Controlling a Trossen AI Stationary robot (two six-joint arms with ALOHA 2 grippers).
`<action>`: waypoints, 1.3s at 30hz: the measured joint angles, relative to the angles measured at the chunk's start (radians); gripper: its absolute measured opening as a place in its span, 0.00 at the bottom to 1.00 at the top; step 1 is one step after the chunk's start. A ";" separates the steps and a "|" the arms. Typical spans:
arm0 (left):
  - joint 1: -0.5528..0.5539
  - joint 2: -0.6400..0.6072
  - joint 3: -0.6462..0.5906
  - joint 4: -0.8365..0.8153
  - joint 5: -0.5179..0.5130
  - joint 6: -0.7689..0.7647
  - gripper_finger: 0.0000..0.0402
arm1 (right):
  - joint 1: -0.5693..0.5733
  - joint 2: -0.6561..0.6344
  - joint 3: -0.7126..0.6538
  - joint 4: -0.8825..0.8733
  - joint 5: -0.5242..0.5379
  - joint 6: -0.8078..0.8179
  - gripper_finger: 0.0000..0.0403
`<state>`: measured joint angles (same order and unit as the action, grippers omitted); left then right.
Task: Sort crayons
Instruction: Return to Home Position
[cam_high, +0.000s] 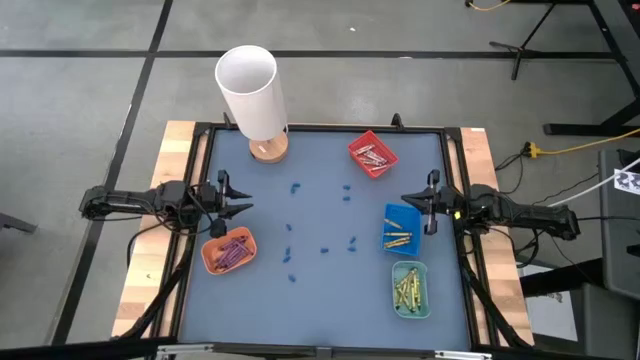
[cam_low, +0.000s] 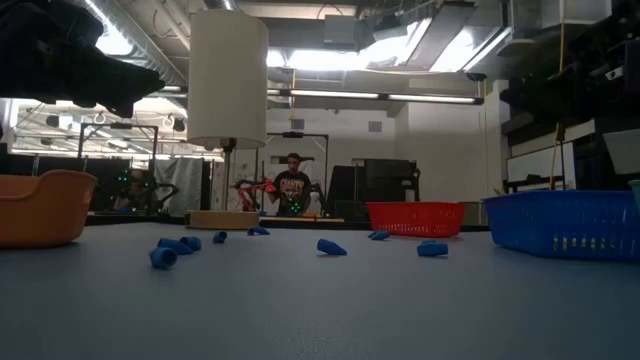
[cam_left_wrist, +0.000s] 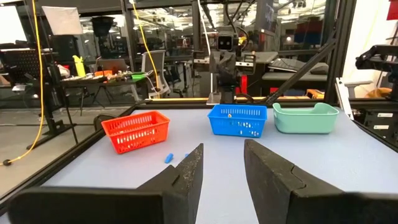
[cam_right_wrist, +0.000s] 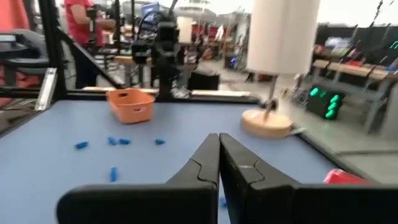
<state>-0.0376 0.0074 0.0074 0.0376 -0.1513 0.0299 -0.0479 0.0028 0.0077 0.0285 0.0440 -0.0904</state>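
Note:
The crayons lie sorted in four small trays. Purple-pink ones (cam_high: 232, 252) fill the orange tray (cam_high: 228, 250) and silver-grey ones (cam_high: 373, 156) the red tray (cam_high: 372, 153). Yellow ones (cam_high: 399, 238) are in the blue tray (cam_high: 401, 228), gold ones (cam_high: 408, 290) in the green tray (cam_high: 409, 288). My left gripper (cam_high: 240, 205) hovers level at the table's left edge, just beyond the orange tray, open and with nothing in it (cam_left_wrist: 222, 168). My right gripper (cam_high: 408, 200) hovers level at the right edge, beside the blue tray's far end, shut on nothing (cam_right_wrist: 219, 149).
A tall white cylinder (cam_high: 250, 90) stands on a round wooden base (cam_high: 268, 148) at the far left of the blue mat. Small blue bits (cam_high: 290, 258) lie scattered across the mat's middle. A person (cam_low: 293, 185) stands in the room beyond the table.

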 joint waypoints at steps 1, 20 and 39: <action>0.000 0.000 0.000 0.000 0.000 0.000 0.25 | -0.015 0.002 0.001 -0.007 -0.030 0.010 0.02; 0.000 0.000 0.000 0.000 0.000 0.000 0.25 | -0.031 0.015 0.001 -0.013 -0.055 0.026 0.02; 0.000 0.000 0.000 0.000 0.000 0.000 0.25 | -0.031 0.014 0.001 -0.014 -0.053 0.026 0.02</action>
<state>-0.0379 0.0074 0.0074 0.0373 -0.1516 0.0299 -0.0792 0.0170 0.0082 0.0147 -0.0090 -0.0643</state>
